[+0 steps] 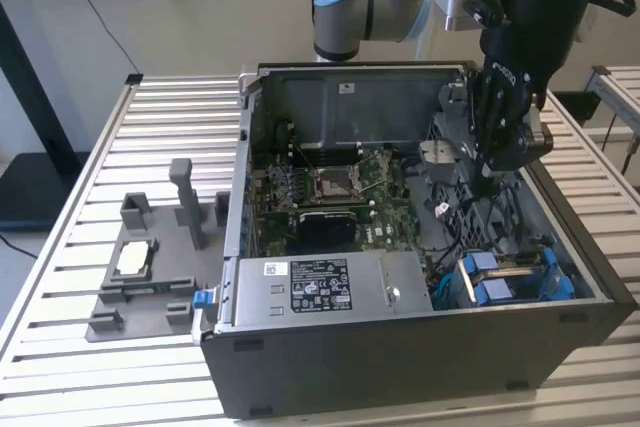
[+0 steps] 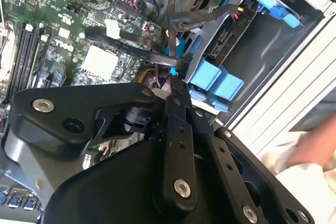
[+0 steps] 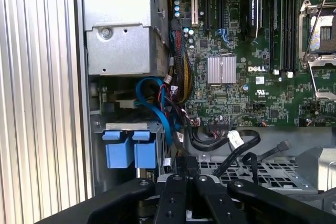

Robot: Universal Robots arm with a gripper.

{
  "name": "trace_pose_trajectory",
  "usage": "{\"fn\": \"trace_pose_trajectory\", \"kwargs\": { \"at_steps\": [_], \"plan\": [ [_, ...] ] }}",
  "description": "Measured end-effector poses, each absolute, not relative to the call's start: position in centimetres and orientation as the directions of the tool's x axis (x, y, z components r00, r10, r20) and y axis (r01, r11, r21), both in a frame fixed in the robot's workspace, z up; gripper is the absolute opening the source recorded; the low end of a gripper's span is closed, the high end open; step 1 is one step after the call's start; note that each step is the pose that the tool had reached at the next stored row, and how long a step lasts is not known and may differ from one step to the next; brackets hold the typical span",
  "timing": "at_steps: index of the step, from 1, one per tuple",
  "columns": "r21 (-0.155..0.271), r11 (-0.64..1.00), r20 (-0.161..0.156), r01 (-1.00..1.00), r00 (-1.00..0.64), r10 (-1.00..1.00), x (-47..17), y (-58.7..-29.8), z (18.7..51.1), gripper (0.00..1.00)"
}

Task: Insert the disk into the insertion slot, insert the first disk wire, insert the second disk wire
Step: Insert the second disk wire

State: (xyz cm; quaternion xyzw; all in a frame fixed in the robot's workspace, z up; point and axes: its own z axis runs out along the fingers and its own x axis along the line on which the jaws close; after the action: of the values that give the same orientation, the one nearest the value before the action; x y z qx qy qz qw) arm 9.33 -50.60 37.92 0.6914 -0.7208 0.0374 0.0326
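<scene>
The fingers (image 2: 177,109) are closed on a black disk wire (image 2: 137,45) over the motherboard (image 2: 63,40). The disk (image 1: 520,272) sits in the insertion slot (image 2: 228,6). I would hold the plug square and lower it slowly.

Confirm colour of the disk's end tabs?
Bright blue tabs; clearest in the first wrist view.

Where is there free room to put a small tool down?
The silver slatted table is bare behind the grey plastic fixture and in front of it. Inside the open black computer case, black cables crowd the end effector.
</scene>
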Motion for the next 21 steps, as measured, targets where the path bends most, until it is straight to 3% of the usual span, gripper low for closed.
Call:
{"fn": "trace_pose_trajectory", "kwargs": {
  "at_steps": [5,7,9,10,21],
  "plan": [
    [-0.039,0.032,0.098,-0.999,-0.036,-0.995,9.24,-50.56,38.12,0.11],
    [-0.055,0.028,0.097,-0.998,-0.033,-0.995,9.23,-50.54,38.29,0.18],
    [-0.062,0.022,0.097,-0.998,-0.028,-0.995,9.15,-50.52,38.45,0.18],
    [-0.064,0.019,0.098,-0.998,-0.026,-0.995,9.10,-50.51,38.45,0.25],
    [-0.102,-0.021,0.123,-0.995,0.008,-0.992,8.37,-50.25,38.11,0.25]
  ]
}}
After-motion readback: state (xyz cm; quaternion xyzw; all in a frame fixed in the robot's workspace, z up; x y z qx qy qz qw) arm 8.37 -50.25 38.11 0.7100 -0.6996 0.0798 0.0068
